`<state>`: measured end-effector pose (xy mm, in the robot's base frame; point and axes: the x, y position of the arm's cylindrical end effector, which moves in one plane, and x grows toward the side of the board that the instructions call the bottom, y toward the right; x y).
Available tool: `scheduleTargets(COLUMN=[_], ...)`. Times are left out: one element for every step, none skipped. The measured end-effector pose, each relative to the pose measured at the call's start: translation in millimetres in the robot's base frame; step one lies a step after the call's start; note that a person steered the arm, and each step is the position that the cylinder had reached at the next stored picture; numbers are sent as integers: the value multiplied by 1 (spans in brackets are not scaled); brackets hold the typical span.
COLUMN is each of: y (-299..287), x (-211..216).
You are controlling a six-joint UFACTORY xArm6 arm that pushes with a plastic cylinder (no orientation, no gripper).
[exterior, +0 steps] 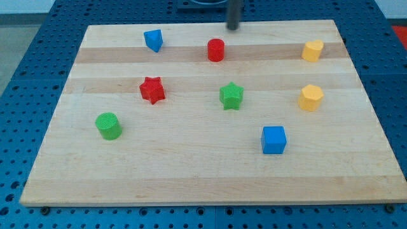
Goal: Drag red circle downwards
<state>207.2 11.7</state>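
Observation:
The red circle [216,49] stands near the top middle of the wooden board [191,172]. My tip [233,27] is at the board's top edge, just above and to the right of the red circle, with a small gap between them. A red star [152,90] lies lower left of the circle. A green star [231,96] lies below the circle, slightly right.
A blue block [153,40] is at the top left. Two yellow blocks are at the right, one upper [312,50] and one lower [311,98]. A green circle [109,126] is at the left. A blue cube [274,140] is at the lower right.

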Motion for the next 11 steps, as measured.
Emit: scheduleTargets(y=[-77,-90,-46,17,52,46,46,54,72,72,12], x=[32,71,74,92,99,72,74,112,147,151,132])
